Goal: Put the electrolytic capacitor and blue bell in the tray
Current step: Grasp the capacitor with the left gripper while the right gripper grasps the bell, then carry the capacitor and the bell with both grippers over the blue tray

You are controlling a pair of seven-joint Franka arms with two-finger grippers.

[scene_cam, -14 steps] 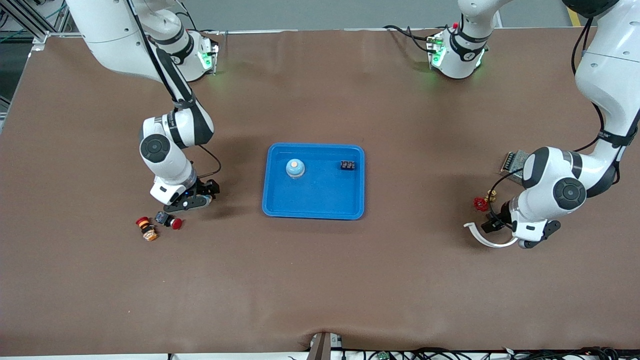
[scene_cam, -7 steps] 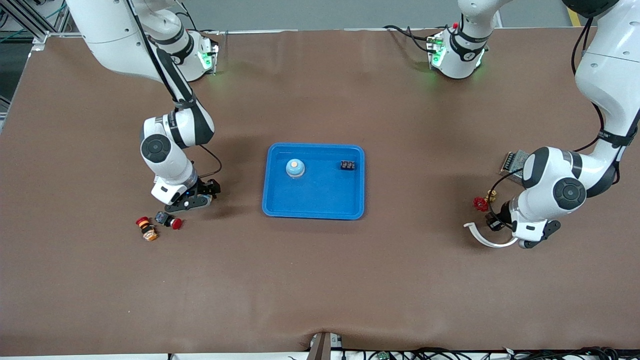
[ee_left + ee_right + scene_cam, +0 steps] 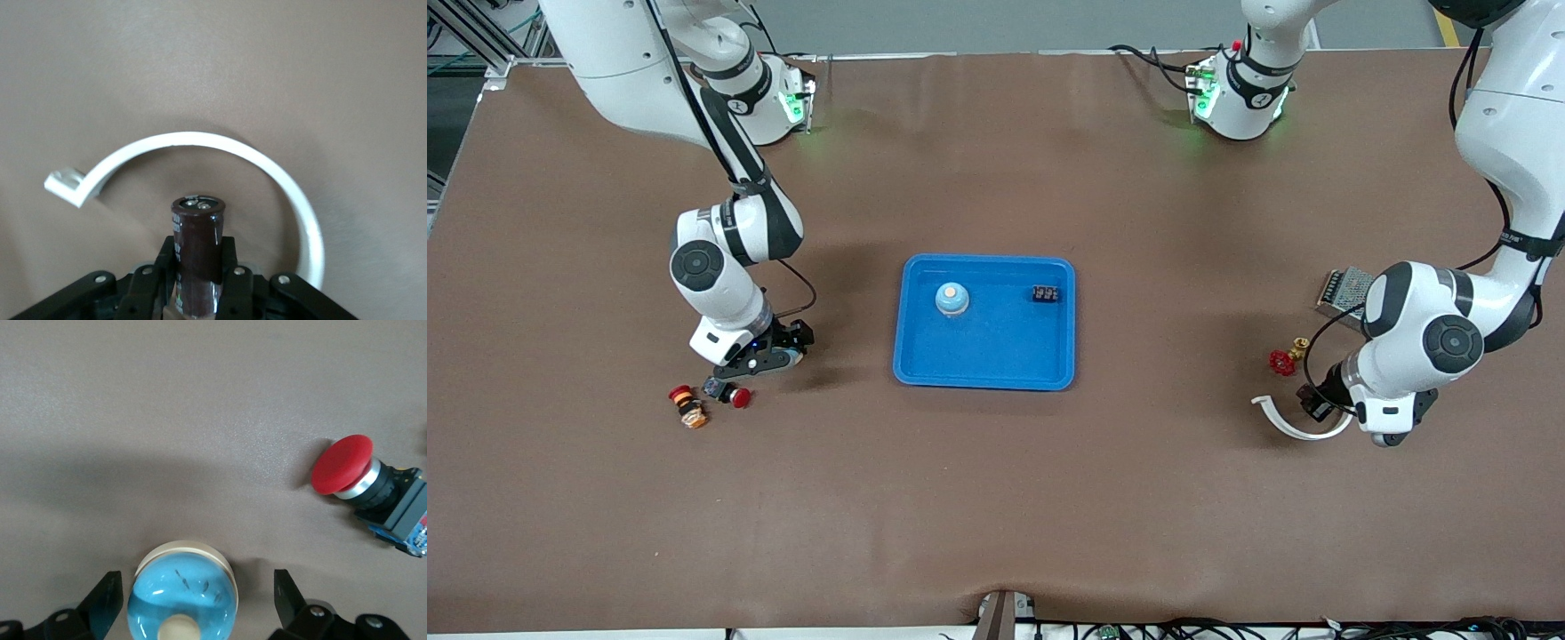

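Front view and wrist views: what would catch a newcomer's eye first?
The bright blue tray at mid-table stands out, with a blue bell and a small black part in it. Toward the left arm's end, the left gripper is shut on a dark brown capacitor by a white curved strip. The right gripper stands open around a second blue bell beside a red push button.

Lying on the brown table cover (image 3: 996, 498): red mushroom push button (image 3: 734, 394) with a red-and-orange button (image 3: 687, 407) just beside it, mid-frame toward the right arm's end; white curved clip (image 3: 1294, 425), red valve handle (image 3: 1282, 362) and perforated metal box (image 3: 1343, 288) toward the left arm's end; blue tray with a small black block (image 3: 1046, 293) in it near frame centre
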